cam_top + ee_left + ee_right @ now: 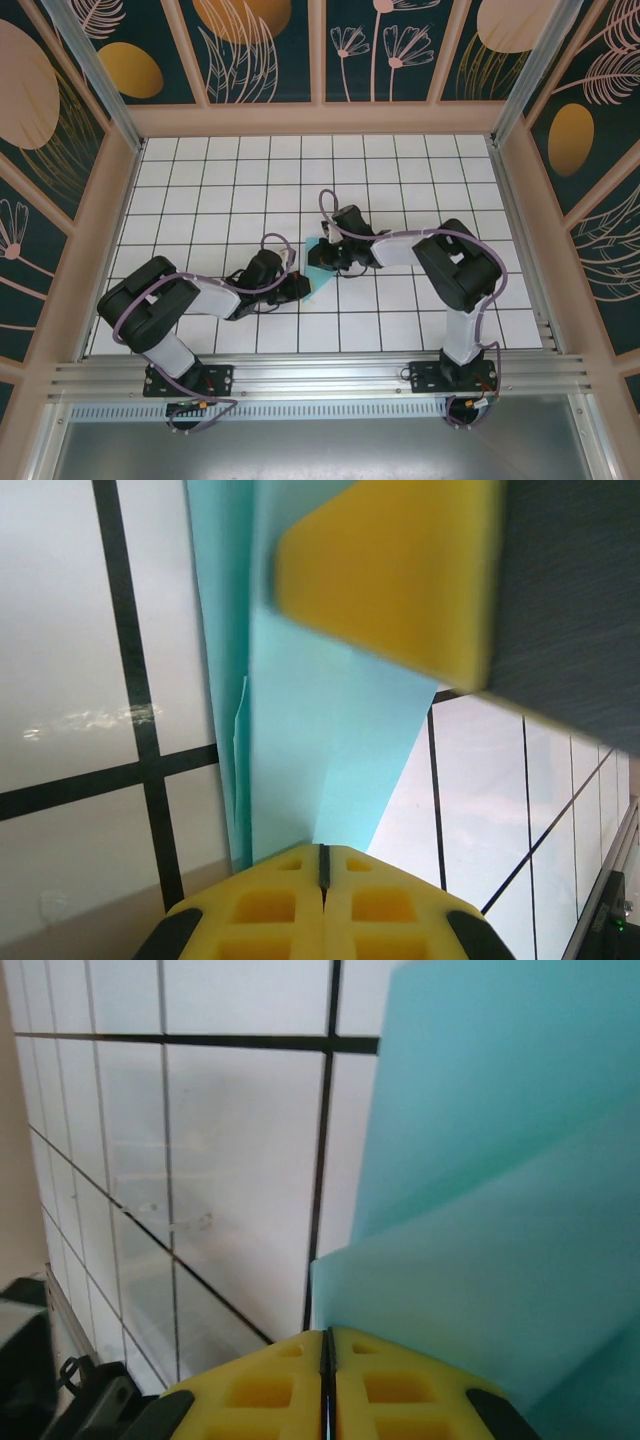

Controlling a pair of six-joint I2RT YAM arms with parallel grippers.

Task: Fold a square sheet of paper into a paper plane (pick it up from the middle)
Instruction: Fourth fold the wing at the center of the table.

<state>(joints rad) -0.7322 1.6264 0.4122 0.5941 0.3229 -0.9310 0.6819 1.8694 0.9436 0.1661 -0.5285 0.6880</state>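
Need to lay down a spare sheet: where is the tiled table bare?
The far rows of the tiled table, along the back wall, are bare; so are the middle tiles beside the near rail. Mid-table is crowded: the left gripper is shut at the near end of the folded turquoise paper, and the right gripper is moving over it.

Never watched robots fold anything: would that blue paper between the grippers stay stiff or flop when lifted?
Probably floppy: the blue paper looks thin, layers gaping along one edge. Likely light: it is only folded paper. Its folds may add stiffness.
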